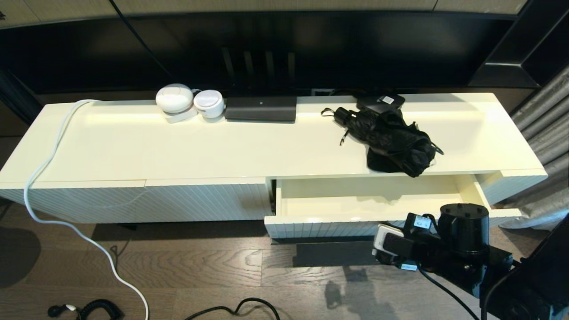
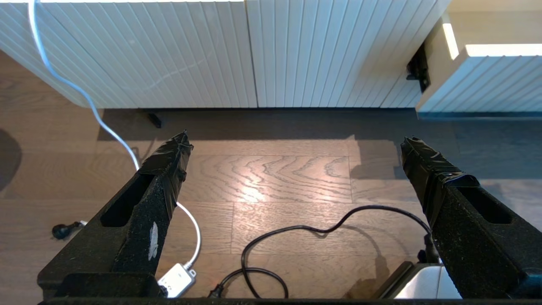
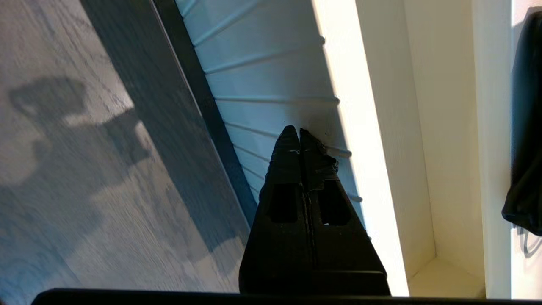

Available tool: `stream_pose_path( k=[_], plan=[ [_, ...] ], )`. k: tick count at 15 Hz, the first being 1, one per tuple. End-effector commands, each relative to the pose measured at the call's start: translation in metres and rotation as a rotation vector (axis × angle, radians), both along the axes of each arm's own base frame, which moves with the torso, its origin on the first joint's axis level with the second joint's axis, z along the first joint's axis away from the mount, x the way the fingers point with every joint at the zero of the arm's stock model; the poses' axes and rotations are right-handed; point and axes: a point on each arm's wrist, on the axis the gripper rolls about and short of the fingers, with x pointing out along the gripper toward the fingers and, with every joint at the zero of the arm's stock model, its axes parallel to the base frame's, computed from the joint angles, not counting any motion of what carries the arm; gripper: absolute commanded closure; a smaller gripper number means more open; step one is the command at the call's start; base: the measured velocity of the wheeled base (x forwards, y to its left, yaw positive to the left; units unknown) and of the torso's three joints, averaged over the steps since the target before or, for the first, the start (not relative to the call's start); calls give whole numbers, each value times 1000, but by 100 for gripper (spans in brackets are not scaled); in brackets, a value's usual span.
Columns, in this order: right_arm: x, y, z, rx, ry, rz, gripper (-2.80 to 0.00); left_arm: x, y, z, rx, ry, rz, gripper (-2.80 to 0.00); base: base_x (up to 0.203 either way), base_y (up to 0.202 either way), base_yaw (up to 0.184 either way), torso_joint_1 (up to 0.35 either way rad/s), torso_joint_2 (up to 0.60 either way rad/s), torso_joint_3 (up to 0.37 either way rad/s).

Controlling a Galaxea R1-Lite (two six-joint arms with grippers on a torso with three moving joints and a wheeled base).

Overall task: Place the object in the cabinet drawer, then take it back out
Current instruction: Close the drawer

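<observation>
The cabinet drawer [image 1: 355,209] stands pulled out at the right half of the low white cabinet, and its cream inside shows bare. The object, a folded black umbrella [image 1: 393,142], lies on the cabinet top just behind the drawer; it also shows at the edge of the right wrist view as a black bundle [image 3: 525,148]. My right gripper [image 3: 300,131] is shut with nothing in it, its tips close against the drawer's ribbed front [image 3: 262,72]. The right arm [image 1: 462,231] hangs before the drawer's right part. My left gripper [image 2: 295,139] is open over the floor, left of the drawer [image 2: 487,80].
Two white round devices [image 1: 189,101] and a black box [image 1: 260,109] sit at the back of the cabinet top. A white cable [image 1: 53,209] trails down to the wooden floor, and a black cable [image 2: 296,231] loops there. Grey curtains [image 1: 544,129] hang at the right.
</observation>
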Motion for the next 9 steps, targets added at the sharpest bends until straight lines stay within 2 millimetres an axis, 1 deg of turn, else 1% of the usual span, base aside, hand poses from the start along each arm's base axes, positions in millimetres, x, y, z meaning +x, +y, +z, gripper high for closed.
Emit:
stream_pose_path(
  k=[1,4,9],
  plan=[
    [5,1,-3,-5,0,0,0,0,0,0,0,0,2,-280,0,0,0,0,0,0],
    [19,4,-1,6,-32,-7,0,0,0,0,0,0,0,-280,0,0,0,0,0,0],
    [34,8,1,-7,-72,1,0,0,0,0,0,0,0,-280,0,0,0,0,0,0]
  ],
)
